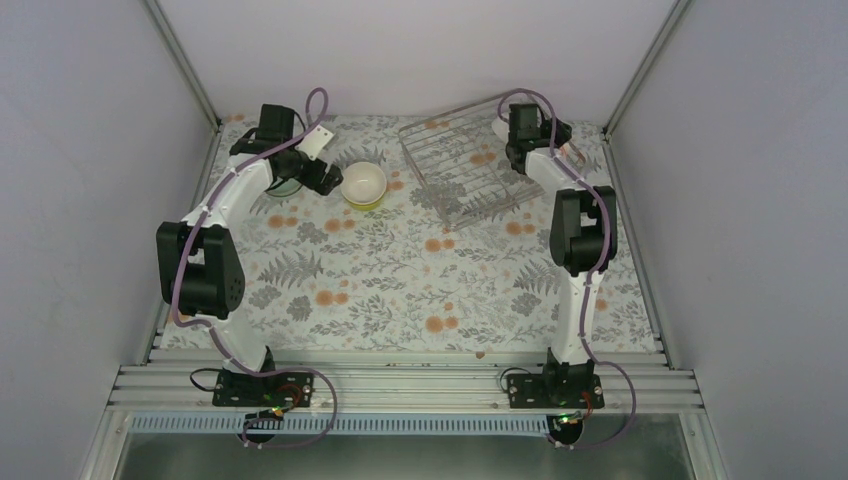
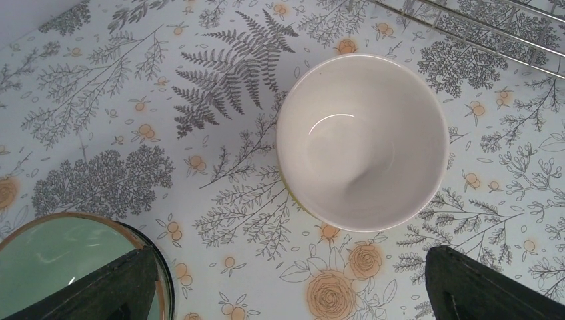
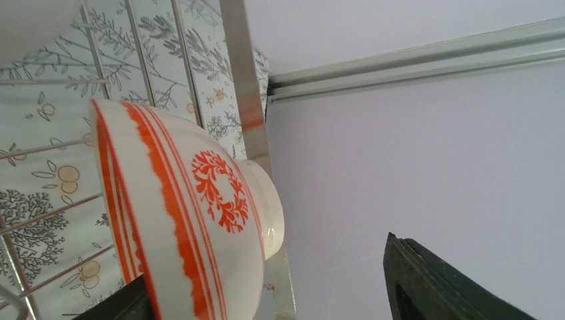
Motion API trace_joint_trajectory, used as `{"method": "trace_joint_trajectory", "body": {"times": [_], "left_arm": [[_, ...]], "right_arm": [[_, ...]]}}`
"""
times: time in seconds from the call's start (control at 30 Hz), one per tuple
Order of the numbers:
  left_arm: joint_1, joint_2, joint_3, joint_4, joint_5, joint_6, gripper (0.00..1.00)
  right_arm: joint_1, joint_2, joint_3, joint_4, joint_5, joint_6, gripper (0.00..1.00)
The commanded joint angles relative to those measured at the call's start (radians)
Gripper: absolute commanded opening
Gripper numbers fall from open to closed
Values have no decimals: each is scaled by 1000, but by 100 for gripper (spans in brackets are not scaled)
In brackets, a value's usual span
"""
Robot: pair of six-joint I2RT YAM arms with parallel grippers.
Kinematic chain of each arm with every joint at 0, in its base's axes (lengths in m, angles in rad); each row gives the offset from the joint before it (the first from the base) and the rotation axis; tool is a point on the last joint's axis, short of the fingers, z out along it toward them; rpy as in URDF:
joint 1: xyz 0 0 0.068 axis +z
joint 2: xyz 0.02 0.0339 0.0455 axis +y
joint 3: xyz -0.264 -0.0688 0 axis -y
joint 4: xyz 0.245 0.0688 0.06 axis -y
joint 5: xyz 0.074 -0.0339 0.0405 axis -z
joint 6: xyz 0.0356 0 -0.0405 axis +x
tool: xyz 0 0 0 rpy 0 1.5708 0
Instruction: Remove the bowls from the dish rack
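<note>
A bowl [image 1: 364, 184], white inside with yellow-green showing at its edge, stands upright on the table; it fills the middle of the left wrist view [image 2: 363, 140]. A mint green bowl [image 2: 60, 260] with an orange rim sits beside it, mostly under the left arm in the top view [image 1: 283, 186]. My left gripper [image 1: 328, 180] is open and empty, just short of the white bowl [image 2: 293, 293]. The wire dish rack [image 1: 465, 170] sits at the back right. My right gripper [image 1: 517, 157] is open at its far right corner. The red-orange patterned bowl [image 3: 180, 227] lies on its side by the left finger [image 3: 113, 308].
The edge of another pale bowl [image 3: 33, 20] shows in the rack above the patterned one. A metal strip [image 3: 243, 80] and the grey side wall [image 3: 413, 187] are right behind the rack. Rack wires [image 2: 480, 33] lie just beyond the white bowl.
</note>
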Motion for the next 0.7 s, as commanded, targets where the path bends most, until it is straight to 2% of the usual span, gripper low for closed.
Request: {"method": "trace_joint_trajectory", "body": {"times": [0.0,0.17,0.4,0.67], "left_arm": [[11,-26,-10,20,37,-8,100],[17,-22,-14,18,52,-8,100],[20,-20,-14,19,57,-7,100],[20,-21,-9,20,65,-8,100]], "right_arm": [[-6,24,-53,139,93,-65,67],[-6,53,-70,181,110,-83,59],[2,47,-76,209,110,-79,25],[26,-14,-119,261,129,-120,5]]}}
